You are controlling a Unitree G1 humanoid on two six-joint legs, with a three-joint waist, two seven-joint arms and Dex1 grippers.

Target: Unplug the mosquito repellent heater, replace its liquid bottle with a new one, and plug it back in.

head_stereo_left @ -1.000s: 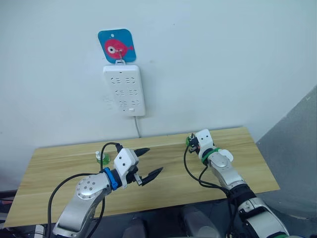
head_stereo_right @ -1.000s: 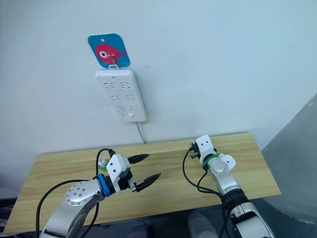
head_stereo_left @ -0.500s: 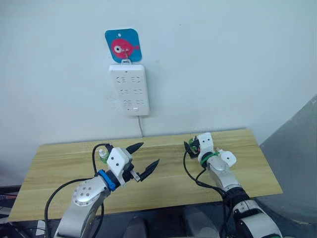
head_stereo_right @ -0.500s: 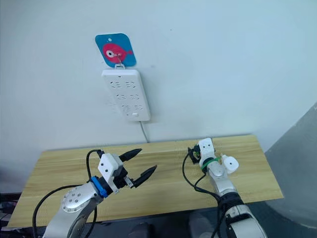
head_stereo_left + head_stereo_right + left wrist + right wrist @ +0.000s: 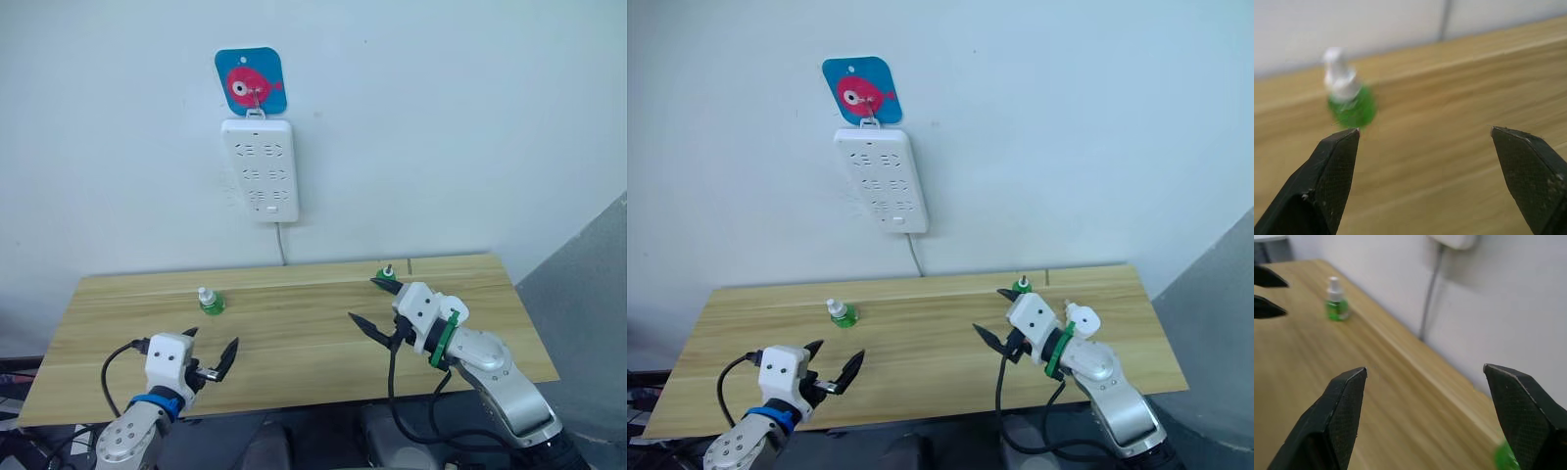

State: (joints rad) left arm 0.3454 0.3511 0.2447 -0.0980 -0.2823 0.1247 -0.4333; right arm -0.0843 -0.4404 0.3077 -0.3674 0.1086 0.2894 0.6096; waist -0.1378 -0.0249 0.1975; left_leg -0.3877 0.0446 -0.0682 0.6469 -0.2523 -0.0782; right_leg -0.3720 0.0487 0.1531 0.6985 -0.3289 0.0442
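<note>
The mosquito repellent heater lies on the right of the table, partly behind my right arm. One small green liquid bottle [image 5: 209,301] with a white cap stands on the left half of the wooden table [image 5: 294,333]; it also shows ahead of my left gripper [image 5: 1425,132]. A second green bottle [image 5: 387,273] stands at the table's far edge on the right, just beyond my right gripper [image 5: 370,302]. Both grippers are open and hold nothing. My left gripper [image 5: 211,352] hovers over the near edge, short of the left bottle [image 5: 1349,95].
A long white power strip [image 5: 260,168] hangs on the wall under a blue fish hook plate [image 5: 250,85], its sockets free, its cable [image 5: 282,245] dropping behind the table. The right wrist view shows the left bottle [image 5: 1336,303] far off.
My right gripper has opened and drawn back from the green bottle it held, which now stands at the far edge. My left arm has pulled back to the near edge. The camera shifted.
</note>
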